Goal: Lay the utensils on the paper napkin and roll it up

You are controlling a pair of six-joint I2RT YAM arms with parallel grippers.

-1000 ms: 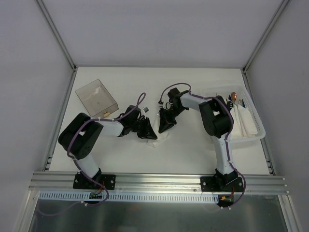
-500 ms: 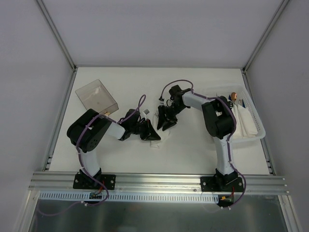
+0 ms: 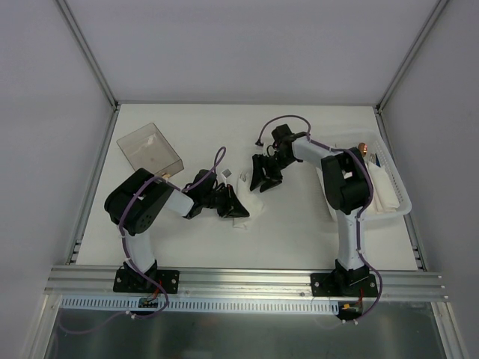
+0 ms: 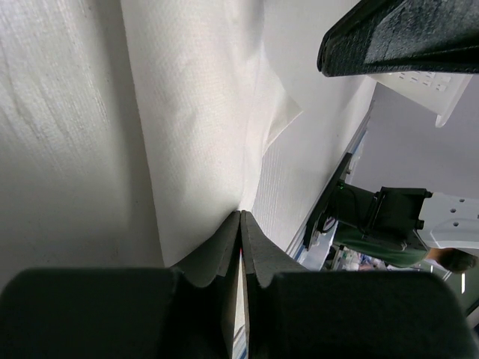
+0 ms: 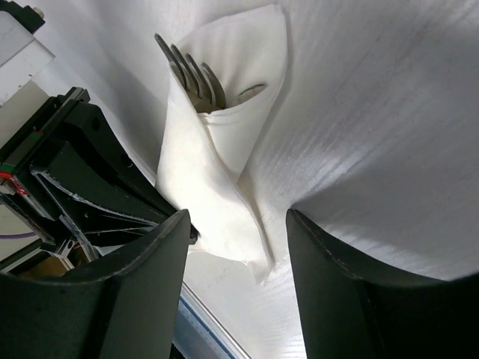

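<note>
The paper napkin lies mid-table, folded into a loose roll. Fork tines and another utensil tip stick out of its open end; no knife shows. My left gripper sits low at the roll's near-left end. In the left wrist view its jaws are pressed together at a fold of the napkin. My right gripper is open and empty, just to the right of the roll's far half; its fingers stand wide apart above the napkin's loose corner without touching it.
A clear plastic box stands at the back left. A white tray at the right holds white items and a gold round item. The table's side rails run along both edges.
My right gripper has drawn back up and to the right, off the napkin. My left gripper has stayed at the napkin's near end, its arm shifted slightly.
</note>
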